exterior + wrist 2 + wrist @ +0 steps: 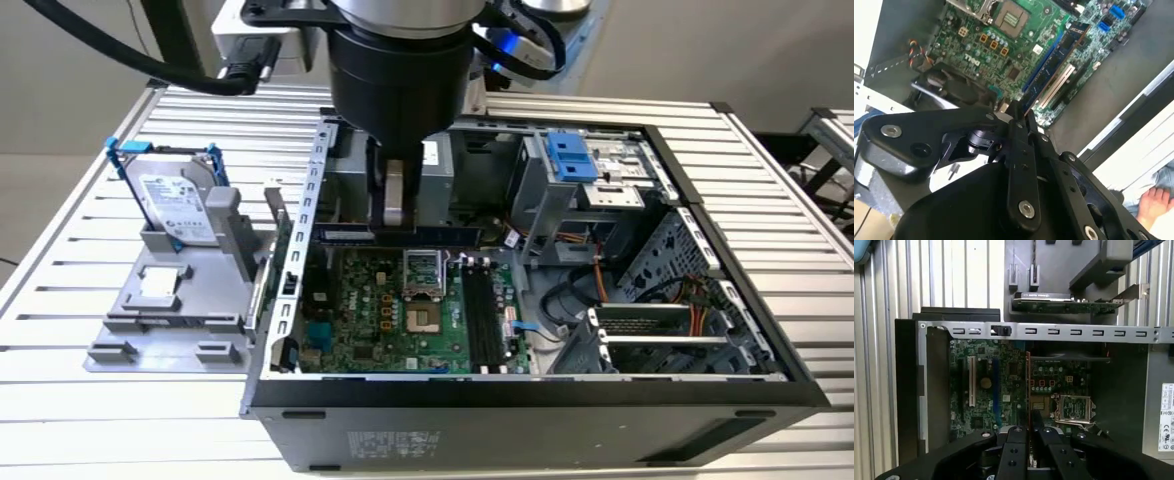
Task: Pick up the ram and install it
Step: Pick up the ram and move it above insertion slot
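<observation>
1. Fingers (1015,446) clamped on the ram (1058,56). In first wrist view the board edge runs out between the two of them.
2. Ram appearance: thin, long, narrow stick w/ blue face and small dark chips in second wrist view. Edge-on in first wrist view it reads as a thin brownish line. It runs sideways across the gripper (400,222) tips.
3. Ram position: inside the open case (534,430), over the green motherboard (387,315), near the CPU socket (424,268). It is not seated in the black slots (483,318). In exterior view its length lies approx. crosswise to them. Contact w/ board: cannot tell.
4. White expansion slot (1056,85) on the board runs approx. parallel to the ram in second wrist view.
5. Arm (400,70): enters from above, wrist approx. vertical, gripper pointing down into the case toward the far end of the board.
6. Outside the case, at exterior view's left: hard drive (174,195) in blue bracket, standing tilted on grey fixture (174,300), well apart from gripper.
7. Case and fixture both rest on slatted metal table (134,440).
</observation>
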Available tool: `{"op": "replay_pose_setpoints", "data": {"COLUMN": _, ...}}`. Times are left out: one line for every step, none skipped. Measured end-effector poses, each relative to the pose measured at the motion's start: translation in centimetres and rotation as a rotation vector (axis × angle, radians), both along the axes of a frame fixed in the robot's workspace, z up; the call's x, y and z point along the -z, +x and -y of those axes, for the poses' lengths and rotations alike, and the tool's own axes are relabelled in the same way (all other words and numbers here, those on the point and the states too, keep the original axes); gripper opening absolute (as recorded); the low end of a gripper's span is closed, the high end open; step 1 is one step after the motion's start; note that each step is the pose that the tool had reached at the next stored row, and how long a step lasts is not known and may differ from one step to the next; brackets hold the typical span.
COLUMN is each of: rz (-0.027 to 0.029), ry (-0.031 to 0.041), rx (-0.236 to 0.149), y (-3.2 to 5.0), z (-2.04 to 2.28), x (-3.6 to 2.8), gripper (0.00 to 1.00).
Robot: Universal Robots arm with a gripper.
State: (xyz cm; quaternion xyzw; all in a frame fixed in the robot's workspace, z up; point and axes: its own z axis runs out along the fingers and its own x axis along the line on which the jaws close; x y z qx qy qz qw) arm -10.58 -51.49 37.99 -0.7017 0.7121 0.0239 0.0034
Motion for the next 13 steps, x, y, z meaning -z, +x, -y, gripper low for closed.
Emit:
{"op": "replay_pose_setpoints", "data": {"rz": 0.0, "ry": 0.0, "rx": 0.0, "y": 0.31, "z": 0.0, "x": 0.0, "gripper": 0.0}}
{"op": "replay_pose_setpoints", "data": {"rz": 0.0, "ry": 0.0, "rx": 0.0, "y": 0.62, "z": -0.01, "x": 0.0, "gripper": 0.0}}
{"op": "replay_pose_setpoints", "data": {"rz": 0.0, "ry": 0.0, "rx": 0.0, "y": 0.93, "z": -0.01, "x": 0.0, "gripper": 0.0}}
{"op": "replay_pose_setpoints", "data": {"rz": 0.0, "ry": 0.0001, "rx": 0.0, "y": 1.22, "z": -0.01, "x": 0.0, "gripper": 0.0}}
{"op": "replay_pose_setpoints", "data": {"rz": 0.0, "ry": 0.0, "rx": 0.0, "y": 1.52, "z": -0.01, "x": 0.0, "gripper": 0.0}}
{"op": "replay_pose_setpoints", "data": {"rz": 0.0, "ry": 0.0, "rx": 0.0, "y": 1.83, "z": -0.02, "x": 0.0, "gripper": 0.0}}
{"op": "replay_pose_setpoints", "data": {"rz": 0.0, "ry": 0.0, "rx": 0.0, "y": 2.12, "z": -0.02, "x": 0.0, "gripper": 0.0}}
{"op": "replay_pose_setpoints", "data": {"rz": 0.0, "ry": 0.0, "rx": 0.0, "y": 2.41, "z": -0.02, "x": 0.0, "gripper": 0.0}}
{"op": "replay_pose_setpoints", "data": {"rz": 0.0, "ry": 0.0, "rx": 0.0, "y": 2.7, "z": -0.02, "x": 0.0, "gripper": 0.0}}
{"op": "replay_pose_setpoints", "data": {"rz": 0.0001, "ry": 0.0001, "rx": 0.0, "y": 2.99, "z": -0.02, "x": 0.0, "gripper": 0.0}}
{"op": "replay_pose_setpoints", "data": {"rz": 0.0, "ry": -0.0001, "rx": 0.0, "y": 3.29, "z": -0.02, "x": 0.0, "gripper": 0.0}}
{"op": "replay_pose_setpoints", "data": {"rz": 0.0, "ry": -0.0001, "rx": 0.0, "y": 3.56, "z": -0.03, "x": 0.0, "gripper": 0.0}}
{"op": "replay_pose_setpoints", "data": {"rz": 0.0, "ry": 0.0, "rx": 0.0, "y": 3.9, "z": -0.03, "x": 0.0, "gripper": 0.0}}
